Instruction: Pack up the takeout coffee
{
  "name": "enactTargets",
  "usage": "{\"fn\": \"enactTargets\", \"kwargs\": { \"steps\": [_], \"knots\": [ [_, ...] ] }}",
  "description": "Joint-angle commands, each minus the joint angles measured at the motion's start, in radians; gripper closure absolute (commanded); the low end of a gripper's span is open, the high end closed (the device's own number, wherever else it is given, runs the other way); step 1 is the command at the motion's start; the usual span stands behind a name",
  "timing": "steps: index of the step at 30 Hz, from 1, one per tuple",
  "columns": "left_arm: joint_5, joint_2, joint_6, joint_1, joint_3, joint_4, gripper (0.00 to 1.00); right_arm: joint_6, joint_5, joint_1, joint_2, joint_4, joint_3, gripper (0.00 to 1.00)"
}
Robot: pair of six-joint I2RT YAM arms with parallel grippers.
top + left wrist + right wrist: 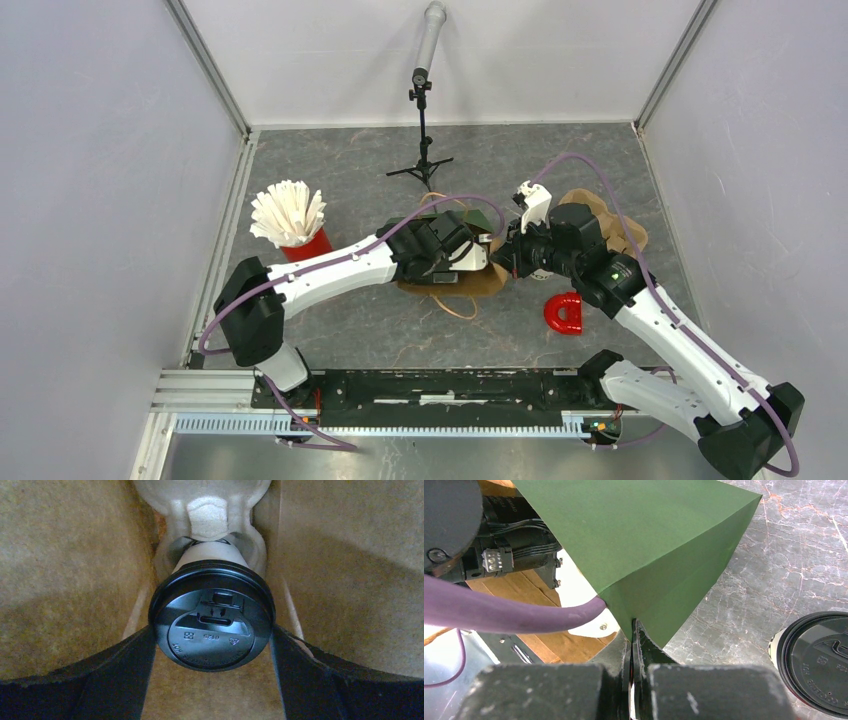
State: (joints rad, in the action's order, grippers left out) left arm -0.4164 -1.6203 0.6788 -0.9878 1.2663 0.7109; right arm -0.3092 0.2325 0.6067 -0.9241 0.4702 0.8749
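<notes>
Seating the takeout coffee (212,625), centre of the left wrist view, in the pulp cup carrier (210,515) inside the green paper bag (649,545): left gripper (212,630) grasps its lid rim; right gripper (633,625) is clenched on the bag's edge. Push squarely home, then back straight out.

top: we look down on whole table (330,330) | left wrist: close inside bag (350,555) | right wrist: close outside it
</notes>
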Motion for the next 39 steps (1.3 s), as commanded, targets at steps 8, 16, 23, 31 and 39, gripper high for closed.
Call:
{"fn": "enactTargets", "kwargs": {
  "steps": [8, 16, 23, 31, 39],
  "knots": [
    [0.039, 0.036, -0.085, -0.003, 0.049, 0.063, 0.15, 0.004, 0.037, 0.005, -0.016, 0.006, 0.006, 1.00],
    [0.048, 0.039, -0.094, -0.015, 0.058, 0.086, 0.21, 0.003, 0.037, 0.003, -0.016, 0.002, -0.001, 1.00],
    [0.059, 0.051, -0.104, -0.022, 0.052, 0.097, 0.21, 0.008, 0.039, 0.004, -0.025, -0.001, 0.007, 1.00],
    [0.080, 0.065, -0.119, -0.027, 0.057, 0.112, 0.27, 0.009, 0.042, 0.004, -0.031, -0.007, 0.007, 1.00],
    [0.085, 0.061, -0.123, -0.037, 0.058, 0.119, 0.37, 0.008, 0.043, 0.004, -0.032, -0.009, 0.007, 1.00]
  ]
}}
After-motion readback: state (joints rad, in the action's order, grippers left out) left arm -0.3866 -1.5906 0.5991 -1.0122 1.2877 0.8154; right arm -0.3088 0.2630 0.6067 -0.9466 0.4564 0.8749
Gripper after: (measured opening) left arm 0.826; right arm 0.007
